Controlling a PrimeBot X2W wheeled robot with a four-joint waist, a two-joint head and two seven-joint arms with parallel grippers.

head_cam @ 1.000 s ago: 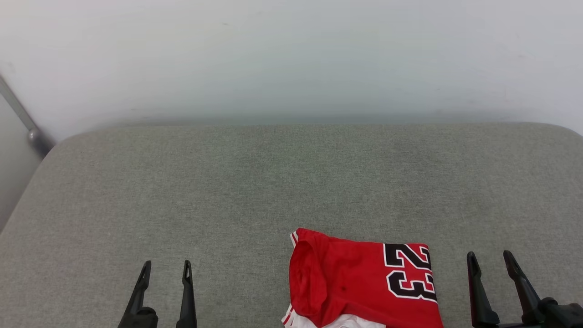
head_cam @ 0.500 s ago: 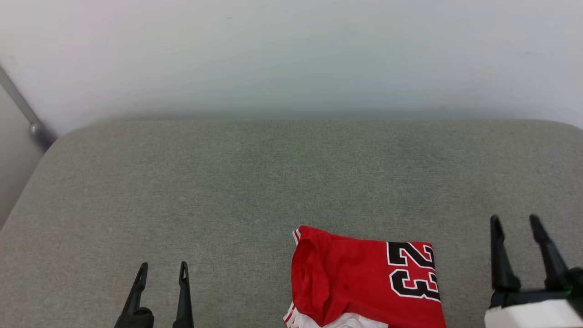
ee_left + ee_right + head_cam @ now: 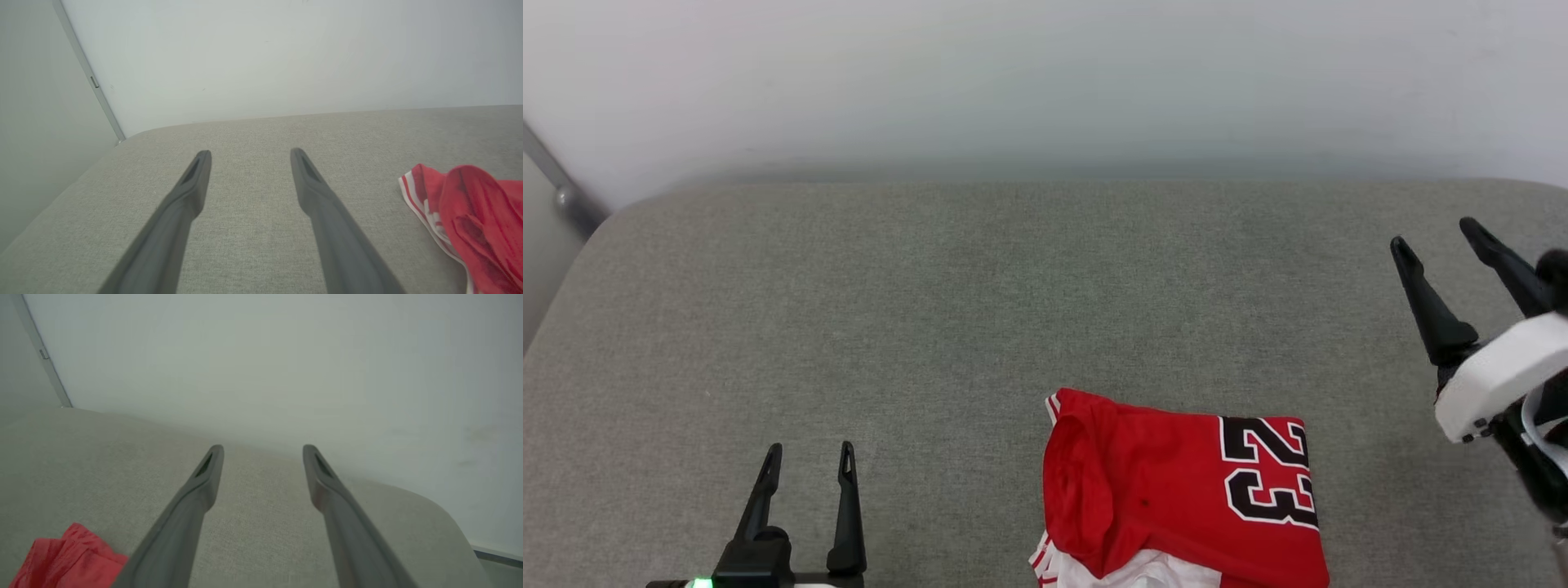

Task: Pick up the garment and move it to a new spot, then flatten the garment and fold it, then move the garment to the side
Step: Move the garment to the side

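Note:
The garment (image 3: 1176,490), a red jersey folded into a compact rectangle with a black-and-white "23" on top and white fabric at its near edge, lies on the grey cushioned surface (image 3: 980,294) at the bottom centre-right. Its striped red edge (image 3: 457,212) appears at the right of the left wrist view, and a red corner (image 3: 65,559) sits at the lower left of the right wrist view. My left gripper (image 3: 805,453) stands open at the lower left, well left of the garment, nothing between its fingers. My right gripper (image 3: 1433,233) hangs open at the far right, raised beyond the garment.
A pale wall (image 3: 1045,82) rises behind the cushion's rounded far edge. A grey metal bar (image 3: 560,192) slants down at the far left. Bare cushion stretches across the middle and left.
My right gripper has risen and moved away from me along the right side, its white forearm now in the head view. The head camera has shifted slightly. The garment lies as before.

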